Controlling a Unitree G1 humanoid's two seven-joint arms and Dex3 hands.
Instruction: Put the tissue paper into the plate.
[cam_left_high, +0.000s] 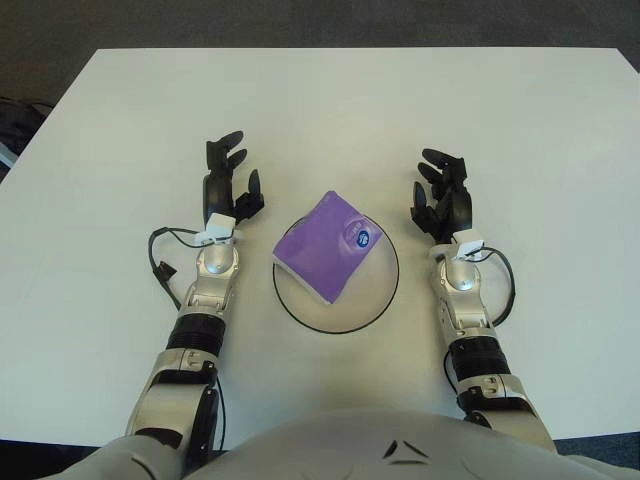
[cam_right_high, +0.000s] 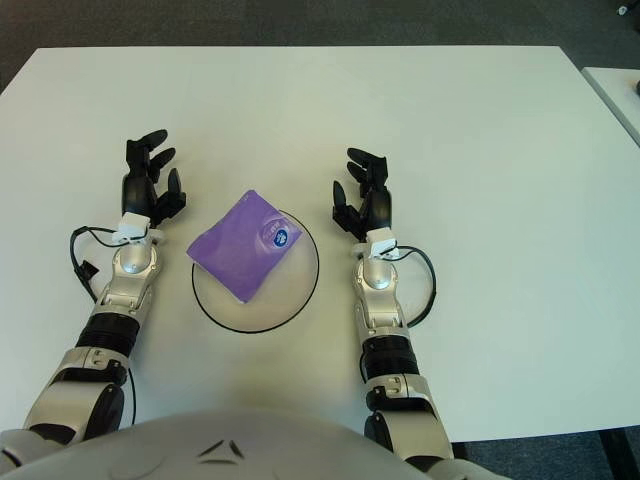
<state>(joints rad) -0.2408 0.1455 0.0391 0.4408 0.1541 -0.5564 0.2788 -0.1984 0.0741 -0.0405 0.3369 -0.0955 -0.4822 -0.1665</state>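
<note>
The white table (cam_left_high: 520, 110) fills the view, and near its front edge sits the plate (cam_left_high: 375, 305), a white dish with a dark rim. The purple tissue paper (cam_left_high: 328, 248) pack lies in it, tilted, its upper left corner overhanging the rim (so the placing looks done). The pack sits between both hands, its long axis running diagonally toward the right hand (cam_left_high: 442, 196). That hand and the left hand (cam_left_high: 228, 183) flank the plate, fingers spread, holding nothing
</note>
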